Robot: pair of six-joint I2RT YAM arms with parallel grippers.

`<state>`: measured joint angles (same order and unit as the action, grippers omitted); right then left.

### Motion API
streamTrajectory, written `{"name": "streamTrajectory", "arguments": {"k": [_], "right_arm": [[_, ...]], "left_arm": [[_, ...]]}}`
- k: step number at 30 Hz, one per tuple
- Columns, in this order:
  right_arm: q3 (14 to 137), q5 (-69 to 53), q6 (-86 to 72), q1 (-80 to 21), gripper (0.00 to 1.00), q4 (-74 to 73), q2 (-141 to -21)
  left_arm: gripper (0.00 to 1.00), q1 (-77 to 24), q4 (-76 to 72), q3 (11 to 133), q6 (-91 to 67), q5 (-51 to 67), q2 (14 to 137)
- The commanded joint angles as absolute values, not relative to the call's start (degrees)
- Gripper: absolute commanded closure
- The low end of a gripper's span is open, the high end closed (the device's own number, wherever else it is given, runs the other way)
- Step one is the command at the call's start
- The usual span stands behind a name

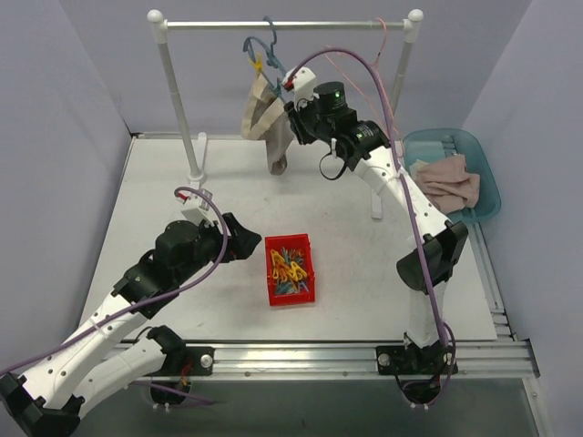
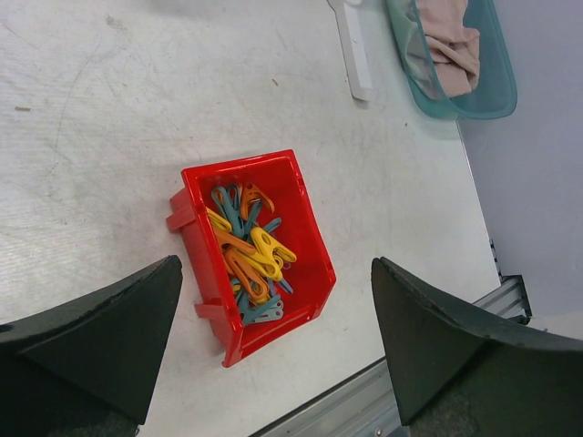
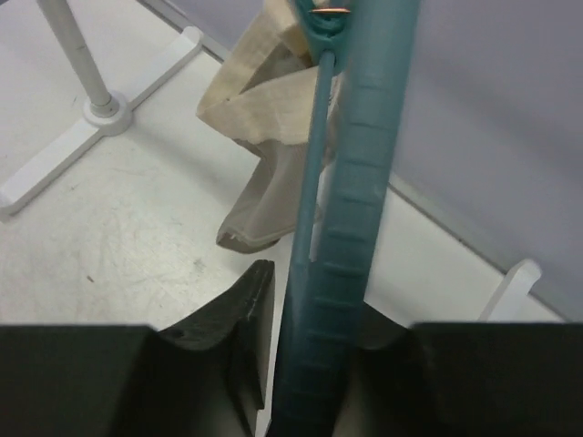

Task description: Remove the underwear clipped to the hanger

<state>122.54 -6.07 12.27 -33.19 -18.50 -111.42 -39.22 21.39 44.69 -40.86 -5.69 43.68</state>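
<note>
Main risk: the right end effector (image 3: 319, 314) has the teal hanger (image 3: 351, 182), not the cloth. Any tug sideways or down could swing the hook along the rail (image 1: 282, 25) or lift it off, possibly rocking the light rack. The garment would then go with it instead of coming free of its clip. The clip itself is visible, a yellow one at the top of the cloth. The underwear (image 1: 264, 114) hangs beige and bunched from the hanger's end, clear of the counter (image 1: 355, 264). Right fingers look clenched on the hanger arm, one pad on each side. The left end effector (image 2: 278, 264) is spread wide and empty over the red bin (image 2: 237, 164) of clips (image 2: 250, 255), well apart from the rack. If the cloth drops, nothing is placed to catch it.
</note>
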Motion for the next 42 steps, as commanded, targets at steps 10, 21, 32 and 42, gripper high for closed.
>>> {"name": "streamTrajectory", "arguments": {"k": [10, 21, 32, 42], "right_arm": [[123.32, -0.35, 10.2, -33.05, 1.0, -9.09, -106.62], [110.48, -3.86, 3.96, -32.43, 1.0, 6.41, -96.5], [98.56, -9.66, 2.55, -31.9, 1.0, 4.57, -89.04], [78.6, -8.8, 2.03, -31.99, 1.0, 9.49, -75.07]], "left_arm": [[0.07, -38.5, 20.65, 44.91, -40.34, -5.1, 42.36], [0.06, -38.06, 21.53, 45.79, -40.08, -5.71, 42.8], [0.06, -37.79, 21.53, 46.76, -40.34, -6.59, 43.24], [0.06, -37.53, 20.3, 50.18, -39.73, -7.56, 47.72]]}}
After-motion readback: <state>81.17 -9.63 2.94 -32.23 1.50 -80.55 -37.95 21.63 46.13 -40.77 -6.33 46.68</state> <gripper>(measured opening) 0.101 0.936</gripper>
